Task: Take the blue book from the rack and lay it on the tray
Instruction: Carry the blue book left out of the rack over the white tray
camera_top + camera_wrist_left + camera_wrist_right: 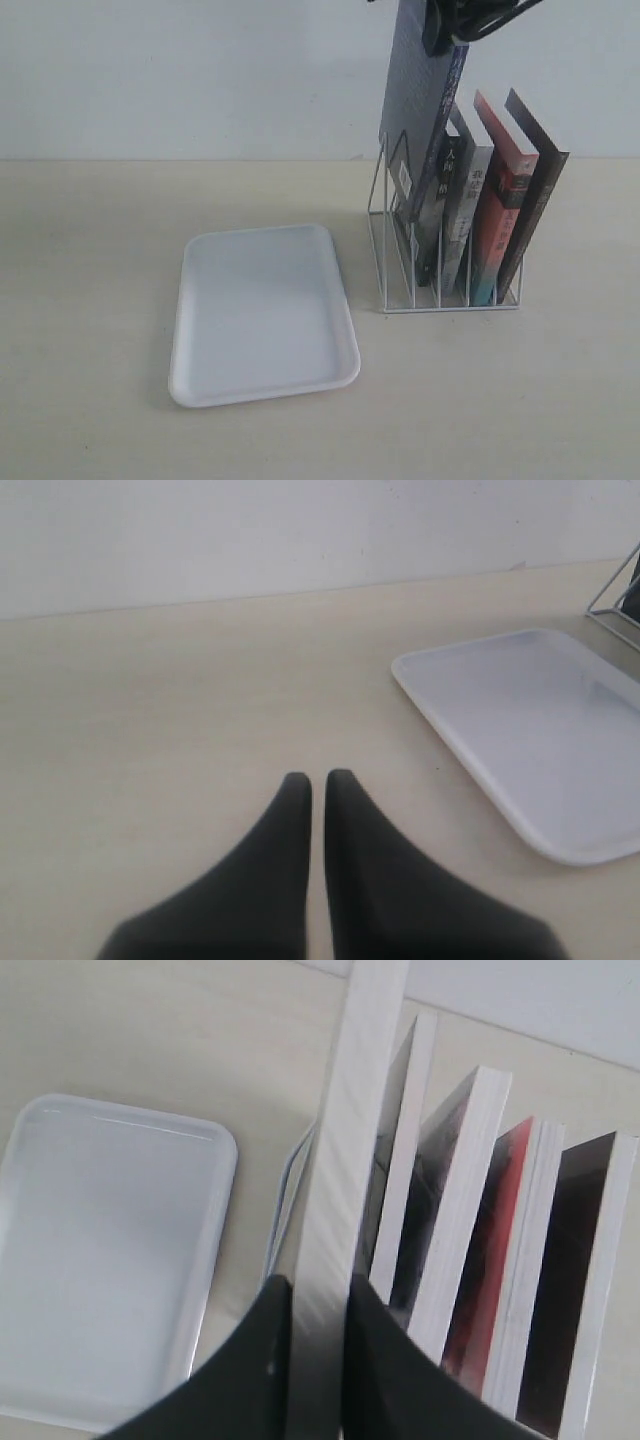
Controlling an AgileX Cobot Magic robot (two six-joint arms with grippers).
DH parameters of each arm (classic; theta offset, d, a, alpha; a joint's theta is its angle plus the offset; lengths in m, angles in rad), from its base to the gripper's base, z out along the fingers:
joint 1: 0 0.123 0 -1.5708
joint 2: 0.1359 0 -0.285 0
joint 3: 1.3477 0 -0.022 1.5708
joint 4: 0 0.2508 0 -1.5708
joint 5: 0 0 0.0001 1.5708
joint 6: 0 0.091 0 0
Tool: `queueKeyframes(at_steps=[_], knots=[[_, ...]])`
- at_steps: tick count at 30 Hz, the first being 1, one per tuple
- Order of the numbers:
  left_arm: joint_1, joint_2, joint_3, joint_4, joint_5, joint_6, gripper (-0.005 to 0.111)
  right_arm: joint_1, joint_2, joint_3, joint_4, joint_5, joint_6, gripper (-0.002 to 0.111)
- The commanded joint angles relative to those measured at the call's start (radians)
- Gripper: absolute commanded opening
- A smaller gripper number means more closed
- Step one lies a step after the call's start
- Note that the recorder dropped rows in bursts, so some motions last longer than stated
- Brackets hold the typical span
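Pale surface (pixel 100 220): right jaws clamp the blue book (pixel 420 110), long axis upright, partly in the rack (pixel 385 250); the tray (pixel 180 340) lies left. Left jaws narrow, empty.

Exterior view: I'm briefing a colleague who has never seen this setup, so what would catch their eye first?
The blue book sticks up well above the rack at right, its top edge pinched by the right gripper at the top of the frame. Next comes the white tray, lying bare on the table left of the rack.
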Motion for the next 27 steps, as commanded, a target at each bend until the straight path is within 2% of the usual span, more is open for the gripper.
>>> queueKeyframes(at_steps=[1, 10, 16, 18, 22, 27], knots=[[0.000, -0.003, -0.003, 0.001, -0.015, -0.007, 0.005, 0.000, -0.062, -0.008, -0.034, -0.016, -0.002, 0.000], [0.000, -0.003, -0.003, 0.001, -0.015, -0.007, 0.005, 0.000, -0.157, -0.008, -0.015, -0.016, -0.099, 0.000], [0.000, -0.003, -0.003, 0.001, -0.015, -0.007, 0.005, 0.023, -0.208, -0.008, 0.180, -0.016, -0.251, 0.000], [0.000, -0.003, -0.003, 0.001, -0.015, -0.007, 0.005, 0.066, -0.219, -0.008, 0.185, -0.016, -0.271, 0.000], [0.000, -0.003, -0.003, 0.001, -0.015, -0.007, 0.005, 0.216, -0.236, -0.006, 0.155, -0.016, -0.334, 0.000], [0.000, -0.003, -0.003, 0.001, -0.015, -0.007, 0.005, 0.404, -0.236, 0.075, 0.106, -0.016, -0.578, 0.000]])
